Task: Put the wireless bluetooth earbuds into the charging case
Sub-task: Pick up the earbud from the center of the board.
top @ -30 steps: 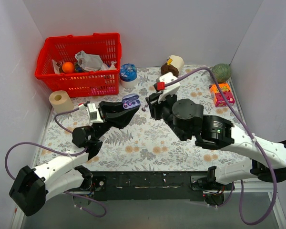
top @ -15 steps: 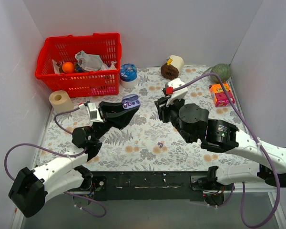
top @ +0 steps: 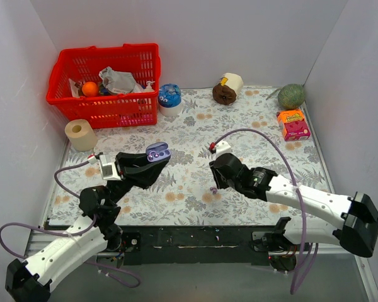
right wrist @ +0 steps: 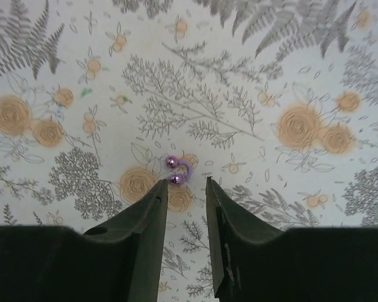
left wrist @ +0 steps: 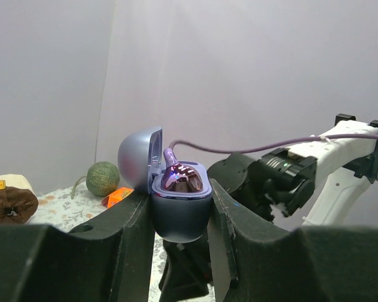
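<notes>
Loose earbud (right wrist: 175,170) on the counter (right wrist: 283,69), right gripper (right wrist: 184,185) poised above it.
The earbud lies at 12 o'clock off the open, empty jaws, nearer the left finger. I would nudge toward 11, lower until both fingers straddle it, then pinch softly, since a bit this small and glossy may well squirt away. At 10 o'clock the left gripper (left wrist: 179,211) clamps the case (left wrist: 179,201), lid up, with seemingly one bud (left wrist: 179,178) already seated.
</notes>
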Controlling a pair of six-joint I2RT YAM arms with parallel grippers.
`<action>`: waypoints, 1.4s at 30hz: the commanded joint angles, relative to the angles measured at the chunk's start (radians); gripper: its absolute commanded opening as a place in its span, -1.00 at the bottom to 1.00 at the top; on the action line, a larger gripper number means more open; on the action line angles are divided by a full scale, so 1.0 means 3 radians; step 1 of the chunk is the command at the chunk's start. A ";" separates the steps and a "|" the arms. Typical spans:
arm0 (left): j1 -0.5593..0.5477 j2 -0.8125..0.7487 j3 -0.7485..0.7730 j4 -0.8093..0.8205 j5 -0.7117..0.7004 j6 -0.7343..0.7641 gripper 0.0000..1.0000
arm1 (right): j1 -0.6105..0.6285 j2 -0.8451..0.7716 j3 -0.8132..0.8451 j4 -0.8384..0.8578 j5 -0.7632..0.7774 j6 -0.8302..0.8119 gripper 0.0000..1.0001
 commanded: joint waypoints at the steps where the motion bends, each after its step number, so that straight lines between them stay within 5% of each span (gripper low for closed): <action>1: 0.0001 -0.0200 -0.0062 -0.0392 -0.0071 -0.0076 -1.00 | -0.0162 0.0207 -0.0181 0.0384 -0.0450 0.0554 -0.21; 6: 0.0001 -0.0405 -0.0077 -0.0576 -0.0056 -0.0102 -1.00 | -0.0403 0.0406 -0.0376 0.0569 -0.0644 0.1177 -0.16; 17: 0.0001 -0.0671 -0.0138 -0.0771 -0.0040 -0.0092 -1.00 | -0.0424 0.0739 -0.0473 0.0467 -0.0762 0.1664 -0.17; 42: 0.0001 -0.0569 -0.0164 -0.0664 -0.0010 -0.0127 -1.00 | -0.0521 0.0882 -0.0458 0.0482 -0.0624 0.1496 -0.19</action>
